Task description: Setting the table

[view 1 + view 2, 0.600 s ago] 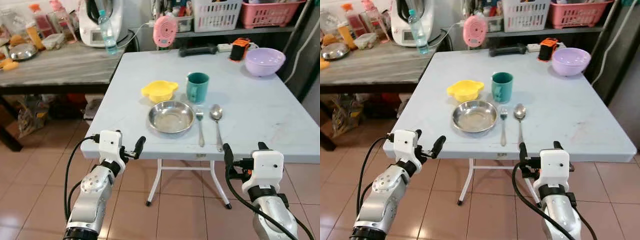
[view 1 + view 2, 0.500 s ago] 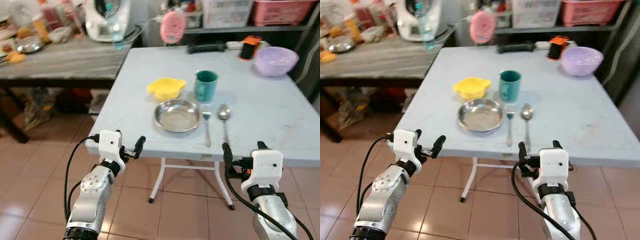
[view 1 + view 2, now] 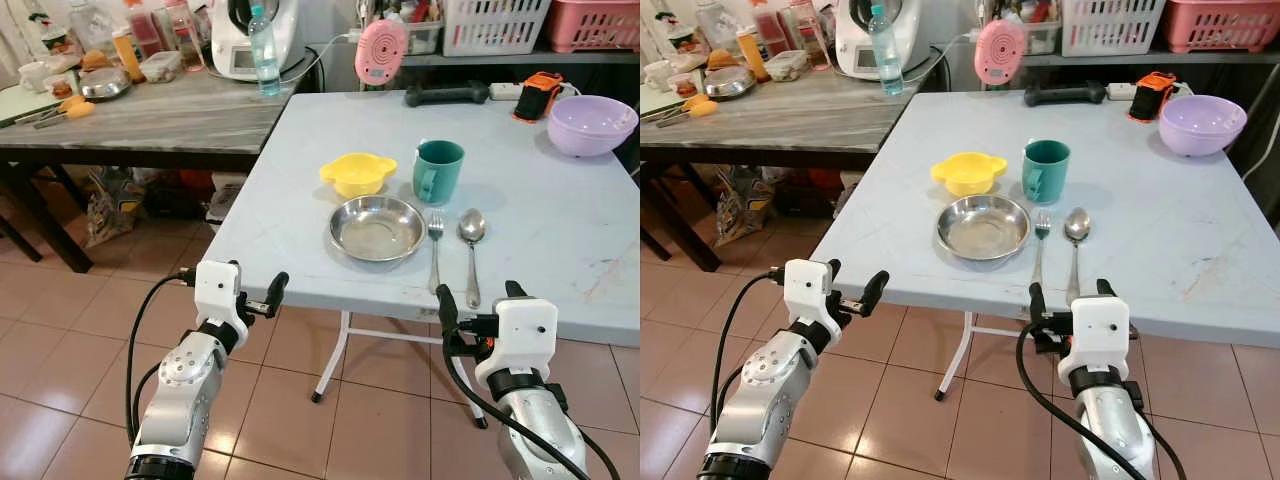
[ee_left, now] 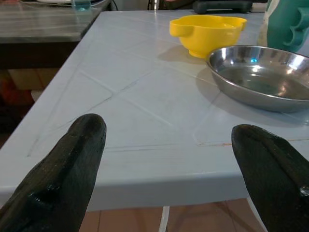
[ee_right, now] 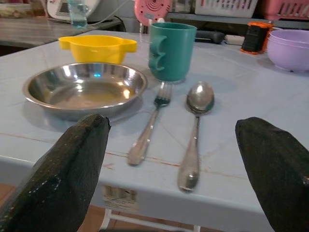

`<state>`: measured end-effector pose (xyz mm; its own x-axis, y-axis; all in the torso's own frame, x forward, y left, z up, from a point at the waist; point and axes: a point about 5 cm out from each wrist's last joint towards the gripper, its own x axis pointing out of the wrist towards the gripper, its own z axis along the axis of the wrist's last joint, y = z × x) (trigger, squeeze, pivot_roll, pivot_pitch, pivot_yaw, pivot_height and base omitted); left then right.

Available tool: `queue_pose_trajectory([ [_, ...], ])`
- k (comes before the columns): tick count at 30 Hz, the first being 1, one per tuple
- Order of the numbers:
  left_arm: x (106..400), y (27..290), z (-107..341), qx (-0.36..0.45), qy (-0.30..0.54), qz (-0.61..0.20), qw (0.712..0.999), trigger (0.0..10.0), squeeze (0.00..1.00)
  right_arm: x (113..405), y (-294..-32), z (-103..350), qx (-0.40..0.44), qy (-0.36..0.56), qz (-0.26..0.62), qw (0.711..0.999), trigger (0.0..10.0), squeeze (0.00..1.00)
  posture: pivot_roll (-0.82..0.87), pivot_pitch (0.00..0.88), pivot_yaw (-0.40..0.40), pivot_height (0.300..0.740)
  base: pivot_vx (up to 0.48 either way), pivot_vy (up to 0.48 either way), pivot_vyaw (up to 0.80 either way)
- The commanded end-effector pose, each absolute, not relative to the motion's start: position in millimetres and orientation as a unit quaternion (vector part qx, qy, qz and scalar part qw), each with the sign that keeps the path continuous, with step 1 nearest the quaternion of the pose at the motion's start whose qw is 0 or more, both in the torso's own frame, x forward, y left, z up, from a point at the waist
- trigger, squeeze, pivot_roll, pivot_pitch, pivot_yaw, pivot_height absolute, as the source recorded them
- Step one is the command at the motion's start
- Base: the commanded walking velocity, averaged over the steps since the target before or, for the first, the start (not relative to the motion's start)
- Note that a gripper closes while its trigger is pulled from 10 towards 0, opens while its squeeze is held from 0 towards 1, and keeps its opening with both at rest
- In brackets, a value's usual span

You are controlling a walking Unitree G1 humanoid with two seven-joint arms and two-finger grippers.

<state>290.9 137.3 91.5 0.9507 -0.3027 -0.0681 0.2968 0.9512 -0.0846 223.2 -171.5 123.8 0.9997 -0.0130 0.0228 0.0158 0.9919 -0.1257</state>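
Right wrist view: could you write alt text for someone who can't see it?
A steel plate, fork and spoon lie side by side on a pale table, seen between two open black jaws. A green mug and yellow bowl stand behind.

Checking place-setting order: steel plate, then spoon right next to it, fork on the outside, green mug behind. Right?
Not quite: the fork lies next to the steel plate and the spoon is on the outside, as the left eye view shows. The green mug does stand behind them.
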Motion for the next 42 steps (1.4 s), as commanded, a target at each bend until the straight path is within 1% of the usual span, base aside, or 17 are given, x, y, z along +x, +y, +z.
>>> queue_pose_trajectory([
  [1,291.4,138.9,90.7,-0.033,0.043,-0.154,0.987,10.0,0.0,222.5,-169.3,121.7,-0.055,-0.009,0.001,0.998,10.0,0.0,-0.16,0.033,0.106,0.74,0.0,0.0,0.41],
  [4,291.2,138.1,90.6,-0.032,0.044,-0.157,0.986,10.0,0.0,222.1,-169.8,121.5,-0.057,-0.008,-0.003,0.998,10.0,0.0,-0.16,0.035,0.105,0.74,0.0,0.0,0.4],
  [14,291.0,137.4,90.9,-0.031,0.04,-0.159,0.986,10.0,0.0,222.4,-167.6,118.3,-0.048,-0.001,0.004,0.999,10.0,0.0,-0.16,0.032,0.102,0.74,0.0,0.0,0.0],
  [34,289.0,134.8,90.7,-0.039,0.038,-0.168,0.984,10.0,0.0,221.9,-168.0,118.1,-0.054,-0.002,0.012,0.998,10.0,0.0,-0.16,0.037,0.101,0.74,0.0,0.0,0.0],
  [42,289.3,133.3,91.0,-0.038,0.035,-0.17,0.984,10.0,0.0,223.7,-167.0,119.3,-0.057,-0.004,0.013,0.998,10.0,0.0,-0.16,0.035,0.098,0.74,0.261,0.0,0.0],
])
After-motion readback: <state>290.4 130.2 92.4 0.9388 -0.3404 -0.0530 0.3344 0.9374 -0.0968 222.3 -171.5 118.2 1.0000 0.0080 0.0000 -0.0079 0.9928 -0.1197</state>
